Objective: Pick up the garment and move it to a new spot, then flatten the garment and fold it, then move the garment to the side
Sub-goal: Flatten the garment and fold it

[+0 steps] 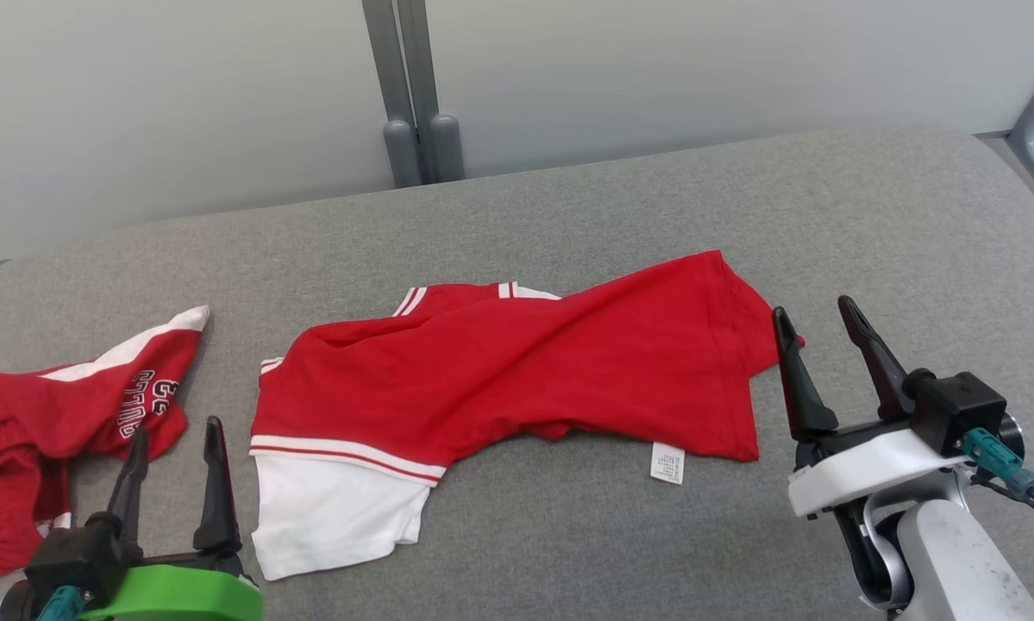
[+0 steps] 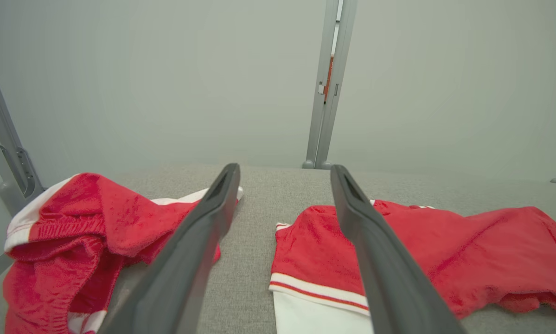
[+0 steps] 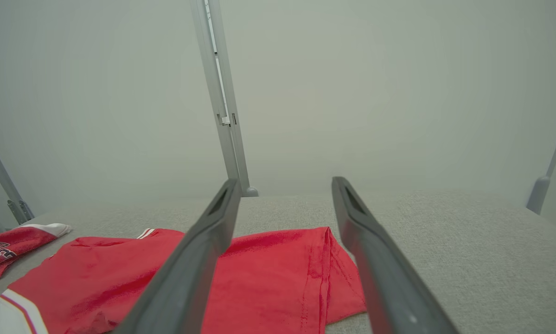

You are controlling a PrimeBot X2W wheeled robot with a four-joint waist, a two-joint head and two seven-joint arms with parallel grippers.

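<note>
1. Red T-shirt [image 1: 517, 371] with white sleeve [image 1: 331, 509], rumpled, spread across middle of grey padded table [image 1: 568, 216]; care label [image 1: 667, 462] sticking out at near hem.
2. Left gripper [image 1: 178, 427]: fingers spread, empty, just beside sleeve, between shirt and second red lettered garment [image 1: 42, 423].
3. Right gripper [image 1: 812, 308]: fingers spread, empty, at shirt's right edge; one finger overlapping hem corner, contact unclear.

grey table [image 1: 568, 535] | crumpled red lettered cloth [image 1: 34, 431], left edge | grey post [image 1: 409, 95] behind
</note>
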